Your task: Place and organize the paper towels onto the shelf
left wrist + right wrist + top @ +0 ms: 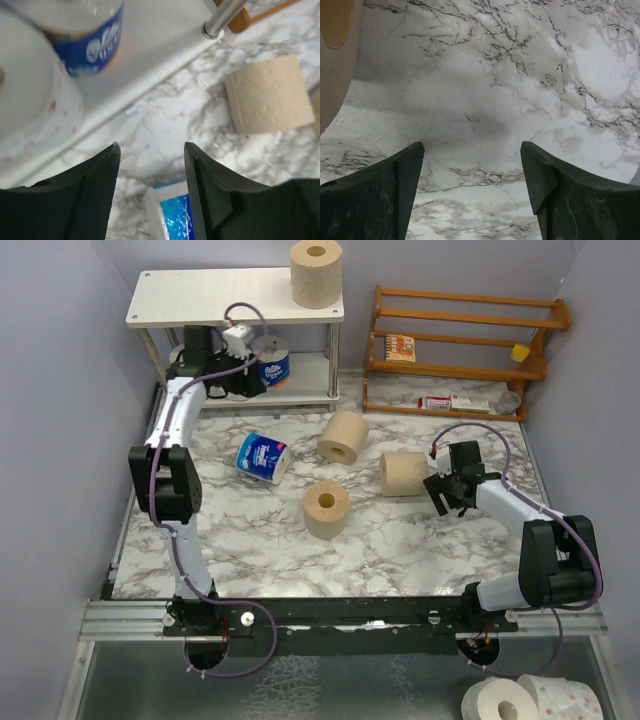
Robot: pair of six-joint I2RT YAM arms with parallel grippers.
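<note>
The white shelf (200, 295) stands at the back left. A tan roll (316, 272) stands on its top board. A blue-wrapped roll (272, 362) stands on the lower board, with a white pink-dotted roll (35, 100) beside it. My left gripper (243, 383) is open and empty at the front edge of the lower board (150, 75). On the table lie a blue-wrapped roll (263, 457) and three tan rolls (343, 435), (326, 508), (403, 473). My right gripper (450, 492) is open and empty just right of the rightmost tan roll (335, 55).
An orange-brown wooden rack (460, 340) with small items stands at the back right. A white roll (497, 702) and a pink-dotted roll (562, 696) lie off the table at the bottom right. A silver shelf leg (222, 17) stands near my left gripper.
</note>
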